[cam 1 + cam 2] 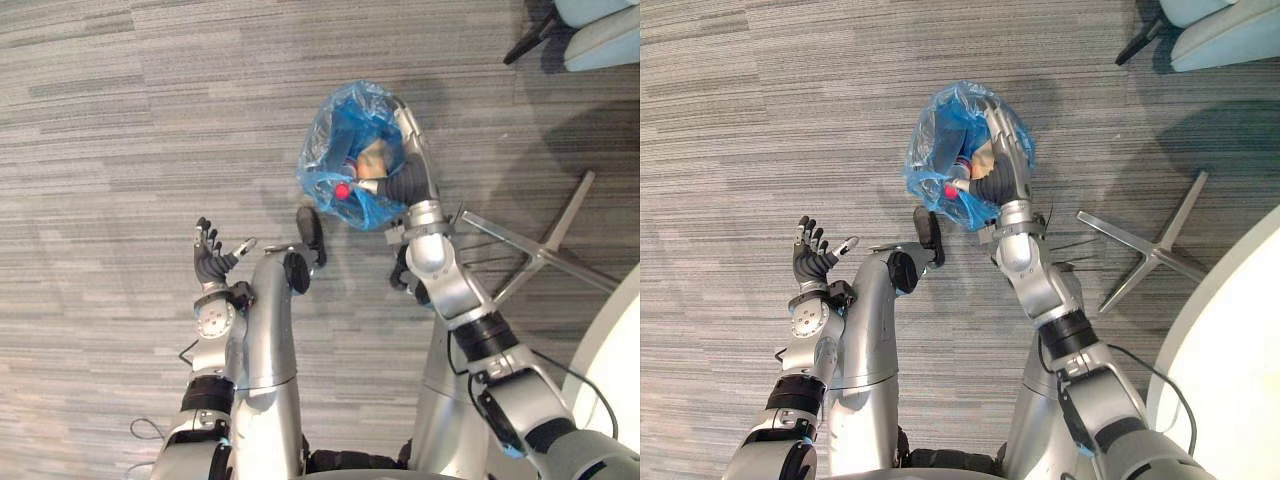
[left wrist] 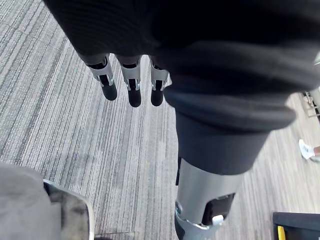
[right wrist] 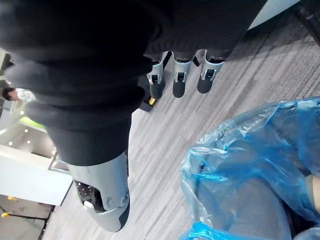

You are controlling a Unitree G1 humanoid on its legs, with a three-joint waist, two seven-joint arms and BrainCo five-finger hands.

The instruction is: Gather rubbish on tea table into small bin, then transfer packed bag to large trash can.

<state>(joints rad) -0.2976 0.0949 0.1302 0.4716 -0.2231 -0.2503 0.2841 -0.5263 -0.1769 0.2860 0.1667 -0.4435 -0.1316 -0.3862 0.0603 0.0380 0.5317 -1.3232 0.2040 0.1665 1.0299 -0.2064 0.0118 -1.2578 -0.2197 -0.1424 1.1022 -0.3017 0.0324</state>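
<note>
Blue plastic bag (image 1: pixel 335 150) — packed, rubbish (image 1: pixel 342 190) showing inside — is at the right hand (image 1: pixel 408 135), fingers straight along it; whether or how it is caught I cannot tell. Left hand (image 1: pixel 210 258) is relaxed, empty. Gathering looks done — delivery to the large can remains.

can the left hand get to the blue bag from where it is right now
Probably yes: the left hand is open and empty, with just carpet between it and the blue bag at the right hand. Nothing blocks the way, though it would need to swing across to the robot's right.
</note>
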